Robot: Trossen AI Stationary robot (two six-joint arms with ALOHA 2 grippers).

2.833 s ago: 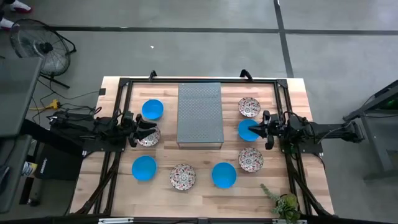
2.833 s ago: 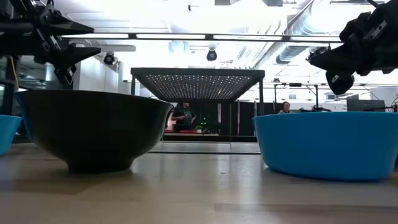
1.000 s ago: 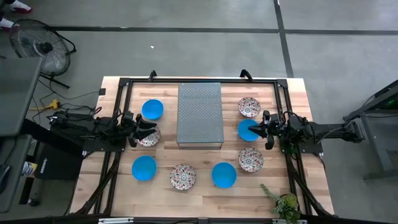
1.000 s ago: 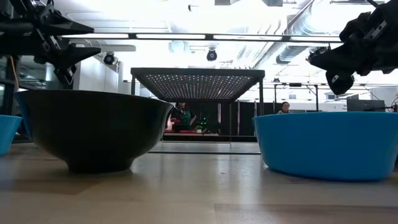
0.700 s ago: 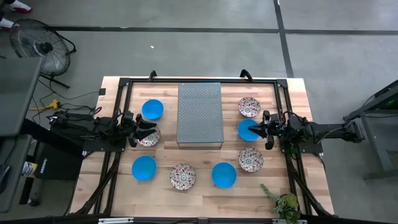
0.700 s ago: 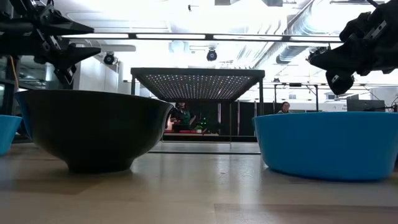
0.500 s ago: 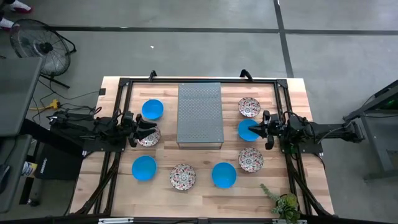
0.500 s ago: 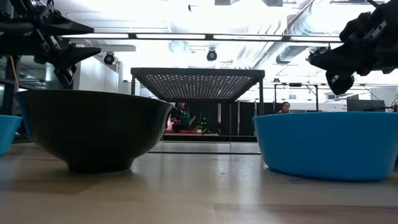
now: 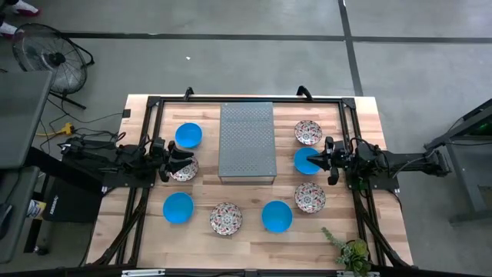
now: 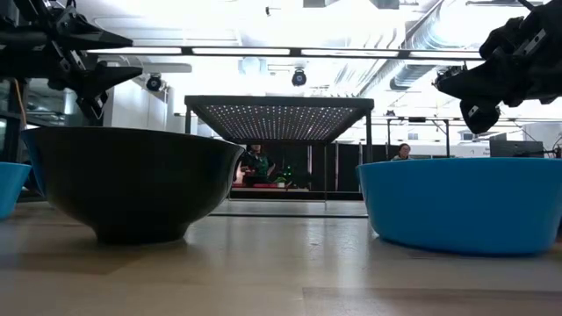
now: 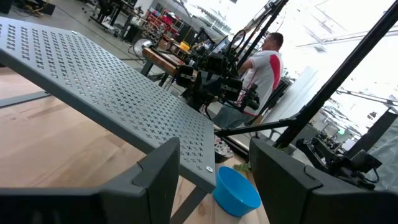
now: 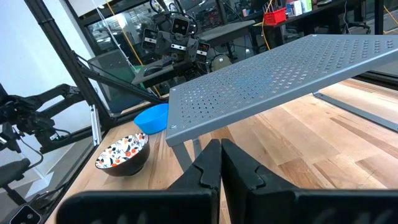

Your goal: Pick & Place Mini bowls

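Note:
Several mini bowls rest on their bases on the wooden table around a raised grey perforated slab [image 9: 247,141]. On the left are a blue bowl [image 9: 188,135], a patterned one [image 9: 183,171] and another blue one [image 9: 178,208]. A patterned bowl [image 9: 226,218] and a blue bowl [image 9: 277,216] sit near the front edge. On the right are a patterned bowl [image 9: 310,198], a blue one [image 9: 304,161] and a patterned one [image 9: 308,132]. My left gripper [image 9: 184,158] hovers open and level above the left patterned bowl. My right gripper [image 9: 314,160] hovers shut and level above the right blue bowl.
A black frame rail [image 9: 246,98] runs round the table. A small green plant [image 9: 352,252] stands at the near right corner. The slab stands on legs with room beneath it [image 10: 277,158]. A person [image 11: 266,59] stands beyond the table in the left wrist view.

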